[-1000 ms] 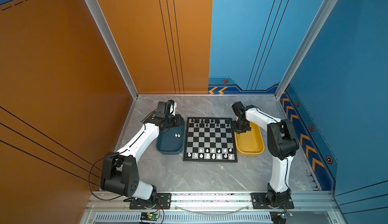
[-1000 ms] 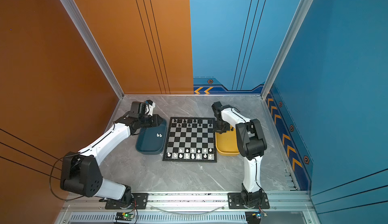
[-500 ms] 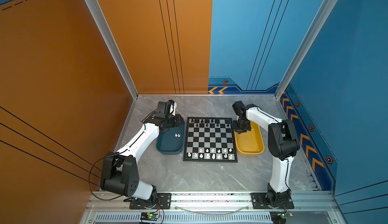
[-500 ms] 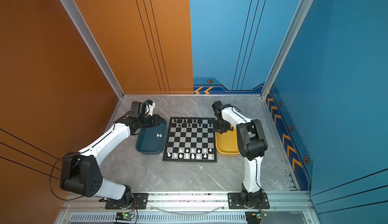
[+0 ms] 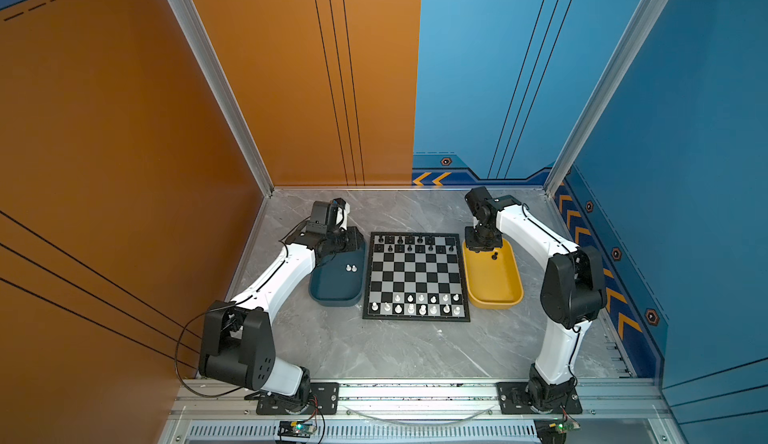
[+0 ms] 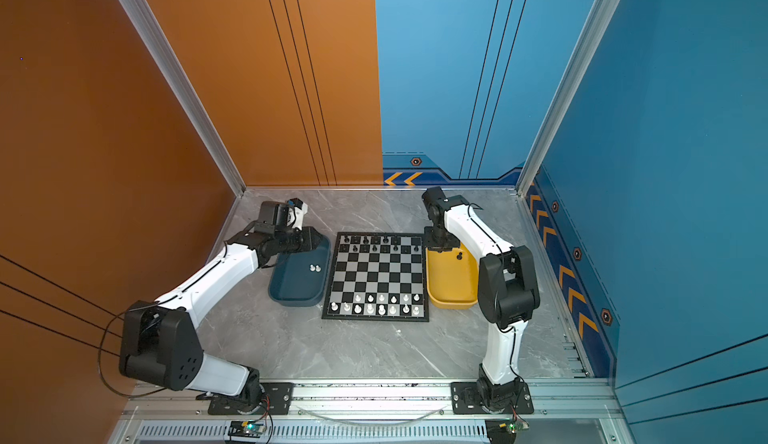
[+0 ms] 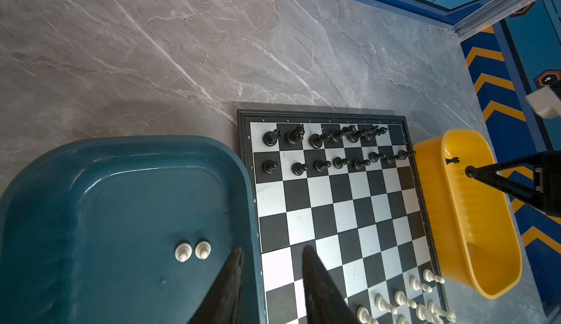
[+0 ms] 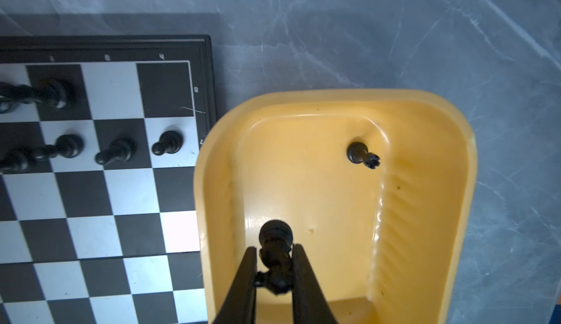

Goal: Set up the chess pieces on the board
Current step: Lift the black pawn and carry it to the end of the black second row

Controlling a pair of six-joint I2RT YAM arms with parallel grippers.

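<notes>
The board (image 5: 415,275) (image 6: 376,275) lies mid-table, with black chess pieces (image 5: 409,244) on its two far rows and white ones (image 5: 422,304) on its two near rows. Two white pieces (image 7: 192,251) (image 5: 351,268) stand in the dark blue tray (image 5: 332,292). A black rook (image 8: 362,154) (image 5: 494,256) leans in the yellow tray (image 8: 425,216). My right gripper (image 8: 275,248) (image 5: 482,248) hangs over that tray's far end, shut on a black piece (image 8: 274,234). My left gripper (image 7: 273,249) (image 5: 355,240) is open and empty, above the seam between blue tray and board.
Grey marble table (image 5: 395,350) with orange and blue walls close on three sides. The blue tray touches the board's left edge and the yellow tray (image 5: 494,292) its right edge. A metal rail (image 5: 415,392) with both arm bases runs along the front.
</notes>
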